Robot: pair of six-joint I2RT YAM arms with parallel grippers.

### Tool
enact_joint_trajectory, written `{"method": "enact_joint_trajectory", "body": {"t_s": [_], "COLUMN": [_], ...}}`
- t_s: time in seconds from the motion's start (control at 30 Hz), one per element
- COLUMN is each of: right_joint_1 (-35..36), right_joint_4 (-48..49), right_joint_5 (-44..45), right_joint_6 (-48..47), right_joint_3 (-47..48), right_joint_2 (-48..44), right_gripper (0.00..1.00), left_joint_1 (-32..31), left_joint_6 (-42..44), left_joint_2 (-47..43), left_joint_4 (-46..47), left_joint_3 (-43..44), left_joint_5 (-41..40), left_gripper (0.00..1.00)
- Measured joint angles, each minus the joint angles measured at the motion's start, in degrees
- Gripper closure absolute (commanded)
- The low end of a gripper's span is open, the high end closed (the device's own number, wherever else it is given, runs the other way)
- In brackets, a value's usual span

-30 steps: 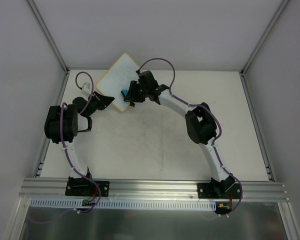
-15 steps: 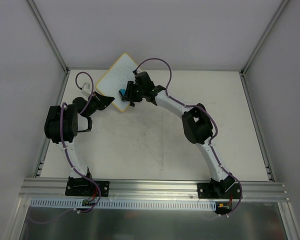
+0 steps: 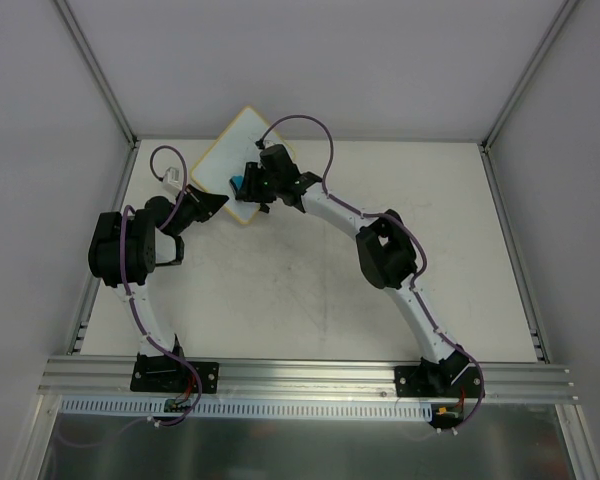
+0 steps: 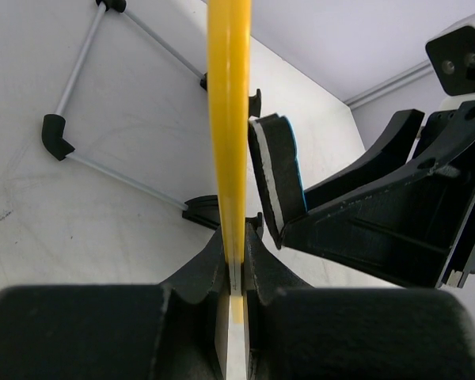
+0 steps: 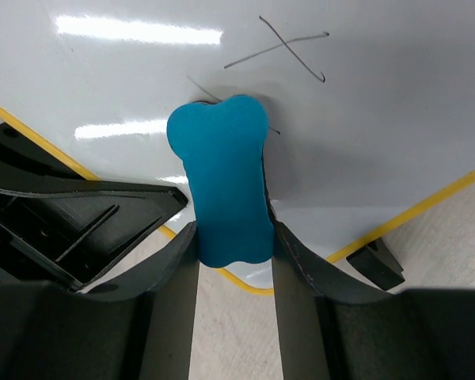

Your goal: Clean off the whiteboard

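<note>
Above the pale table point(image 3: 310, 290), in the upper left of the overhead view, our left gripper point(image 4: 234, 245) pinches the whiteboard point(image 3: 238, 148) by its yellow edge. Our right gripper point(image 3: 246, 186) clamps the blue eraser point(image 5: 222, 182) tilted against the board. We judge wiping is in hand, and next the eraser needs a sweep up over the pen cross point(image 5: 281, 49).

Whiteboard point(image 5: 364, 119) face is gleaming glossy white, its yellow frame looking like smooth plastic. Blue eraser point(image 5: 222, 182) is looking matt, foam-like. Table point(image 3: 310, 290) is showing matt white, scuffed mid-surface. Rail point(image 3: 310, 375) along its near edge is reading as ribbed metal.
</note>
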Motion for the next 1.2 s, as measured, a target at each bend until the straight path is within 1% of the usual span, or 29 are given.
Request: {"method": "enact_joint_trajectory", "body": {"t_s": [0.7,0.97,1.2], "right_joint_1": [-0.8,-1.8,-3.3], "right_joint_4": [1.5,0.0,-1.7], "right_joint_5": [-2.7,-2.5,0.7], "right_joint_6": [0.0,0.2,0.1], "right_joint_3": [6.5,6.6,3.6], "right_joint_2": [4.1,4.4,4.3], "right_gripper": [1.0,1.0,1.0], "left_joint_1": [0.0,-0.3,-0.3], "left_joint_6": [-0.1,-0.2,-0.1], "left_joint_2": [-0.9,-1.2,-1.7], "left_joint_4": [0.3,0.3,0.2], "left_joint_3": [-1.2,-1.6,-1.9], "left_joint_5": [-0.2,-0.4,-0.8], "left_gripper": [1.0,1.0,1.0]}}
